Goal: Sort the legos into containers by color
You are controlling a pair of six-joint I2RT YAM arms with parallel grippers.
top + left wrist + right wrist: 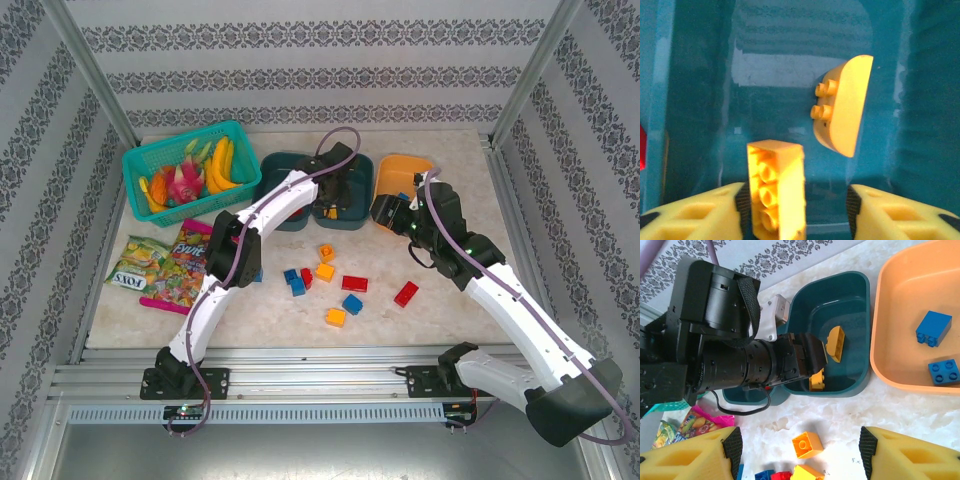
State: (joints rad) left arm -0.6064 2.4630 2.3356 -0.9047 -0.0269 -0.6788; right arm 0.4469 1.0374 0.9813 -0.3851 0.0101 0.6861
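Left gripper (797, 202) is seen spread inside a teal tub (790, 50). A yellow brick (776, 190), cut off by the lower frame edge, is seen unpinched just beside one finger. Right gripper (797, 445) is held spread and empty near the orange tub (900, 315), which is partly cropped.

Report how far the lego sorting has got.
Done: two blue bricks lie in the orange tub, and a curved yellow brick lies in a dark teal tub. In hand: the left claw stands open in that tub, a second yellow brick against one finger. Left: about nine red, blue and orange loose bricks on the table. The right claw is open and empty.
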